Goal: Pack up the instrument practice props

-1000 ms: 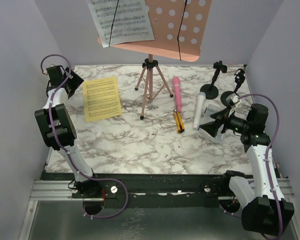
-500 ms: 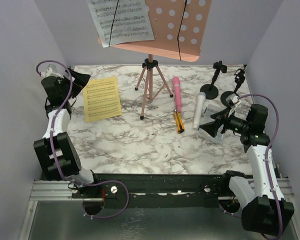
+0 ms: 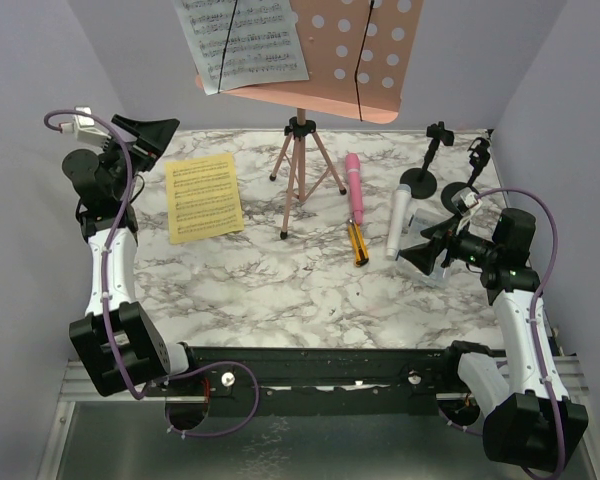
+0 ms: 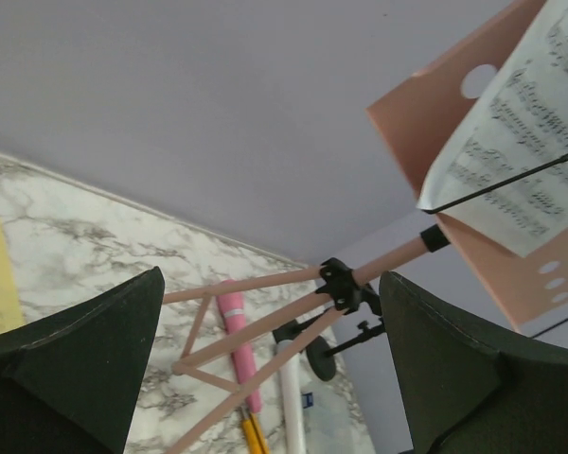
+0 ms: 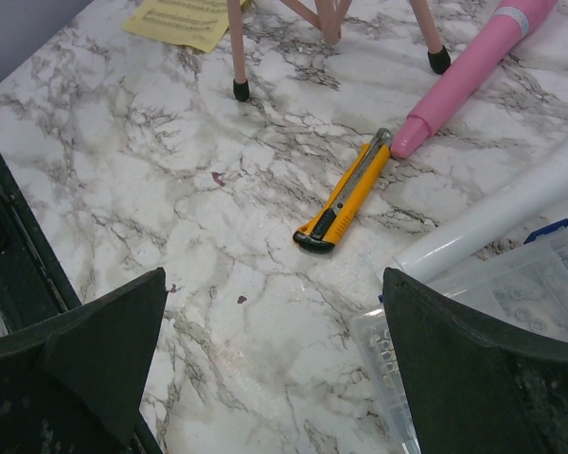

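Nothing packed yet. Music stand [image 3: 355, 60] left upright at tabletop [image 3: 280, 290] rear, white sheet [image 3: 245, 40] clipped on. Yellow sheet [image 3: 204, 197], pink microphone [image 3: 354, 188], white microphone [image 3: 399, 220] and mounts [image 3: 421, 180] left on tabletop. Left gripper [image 3: 165, 140] held high left of stand, wide open, empty. Right gripper [image 3: 417, 250] wide open, empty, beside white microphone.

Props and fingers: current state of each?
music rack, upright on its tripod
white sheet music, held on the rack
yellow sheet, flat on table
pink microphone, lying down
white microphone, lying down
mic mounts, standing, empty
left fingers, open, empty
right fingers, open, empty
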Robot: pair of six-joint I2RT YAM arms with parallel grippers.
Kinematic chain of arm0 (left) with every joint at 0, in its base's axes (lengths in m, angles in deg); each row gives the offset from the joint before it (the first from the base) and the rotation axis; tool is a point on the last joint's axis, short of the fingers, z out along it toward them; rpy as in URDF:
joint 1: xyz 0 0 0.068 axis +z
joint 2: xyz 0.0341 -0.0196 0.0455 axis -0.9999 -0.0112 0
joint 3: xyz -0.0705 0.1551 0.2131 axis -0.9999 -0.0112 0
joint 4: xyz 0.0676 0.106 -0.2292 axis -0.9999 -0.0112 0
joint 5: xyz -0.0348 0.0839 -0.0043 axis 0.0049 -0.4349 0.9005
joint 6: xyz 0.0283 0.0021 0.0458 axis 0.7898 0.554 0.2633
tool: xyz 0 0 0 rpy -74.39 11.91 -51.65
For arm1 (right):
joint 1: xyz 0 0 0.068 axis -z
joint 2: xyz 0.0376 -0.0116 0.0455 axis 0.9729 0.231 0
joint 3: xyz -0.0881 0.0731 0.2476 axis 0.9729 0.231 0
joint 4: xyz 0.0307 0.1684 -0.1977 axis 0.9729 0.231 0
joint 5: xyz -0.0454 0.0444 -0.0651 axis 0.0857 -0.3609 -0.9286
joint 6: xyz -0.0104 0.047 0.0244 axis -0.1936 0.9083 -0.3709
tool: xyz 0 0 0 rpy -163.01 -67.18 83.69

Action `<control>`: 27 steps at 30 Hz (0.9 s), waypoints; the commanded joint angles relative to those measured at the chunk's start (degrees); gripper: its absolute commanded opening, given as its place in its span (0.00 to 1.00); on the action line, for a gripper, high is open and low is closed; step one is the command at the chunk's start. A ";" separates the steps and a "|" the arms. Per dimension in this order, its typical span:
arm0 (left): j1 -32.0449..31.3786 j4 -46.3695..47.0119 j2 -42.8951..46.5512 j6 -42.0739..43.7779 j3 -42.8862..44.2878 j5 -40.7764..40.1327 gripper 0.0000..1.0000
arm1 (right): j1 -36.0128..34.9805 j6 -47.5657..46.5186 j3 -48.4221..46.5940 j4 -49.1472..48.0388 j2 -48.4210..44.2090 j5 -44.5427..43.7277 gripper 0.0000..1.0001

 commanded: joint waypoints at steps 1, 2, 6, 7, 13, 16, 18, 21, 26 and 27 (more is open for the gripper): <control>-0.02 6.08 -0.20 -11.00 3.57 5.80 0.97 | 0.36 -0.97 0.73 -0.36 -0.54 -1.23 0.99; -0.13 6.73 -0.19 -12.22 4.19 6.00 0.96 | 0.32 -0.99 0.70 -0.36 -0.60 -1.17 1.00; -1.08 7.68 0.21 -13.56 6.91 6.54 0.96 | 0.30 -0.94 0.79 -0.36 -0.53 -1.28 1.00; -1.47 7.70 0.21 -13.48 7.80 6.68 0.96 | 0.32 -1.01 0.82 -0.30 -0.57 -1.27 0.99; -3.73 7.77 -1.77 -12.87 12.89 7.04 0.96 | 0.31 -0.96 0.81 -0.46 -0.56 -1.17 1.00; -4.68 7.81 -4.09 -12.82 15.97 7.35 0.96 | 0.32 -1.02 0.79 -0.45 -0.58 -1.22 1.00; -5.51 7.82 -5.64 -12.66 18.36 7.38 0.96 | 0.29 -1.03 0.84 -0.44 -0.66 -1.35 0.99; -7.03 7.79 -7.53 -11.65 21.46 6.87 0.95 | 0.30 -1.10 0.88 -0.53 -0.74 -1.44 0.99; -8.61 7.79 -10.71 -10.75 23.94 5.53 0.93 | 0.31 -1.15 0.86 -0.53 -0.67 -1.58 1.00; -8.92 7.75 -11.35 -10.85 24.36 5.52 0.92 | 0.37 -1.13 0.84 -0.53 -0.69 -1.54 1.00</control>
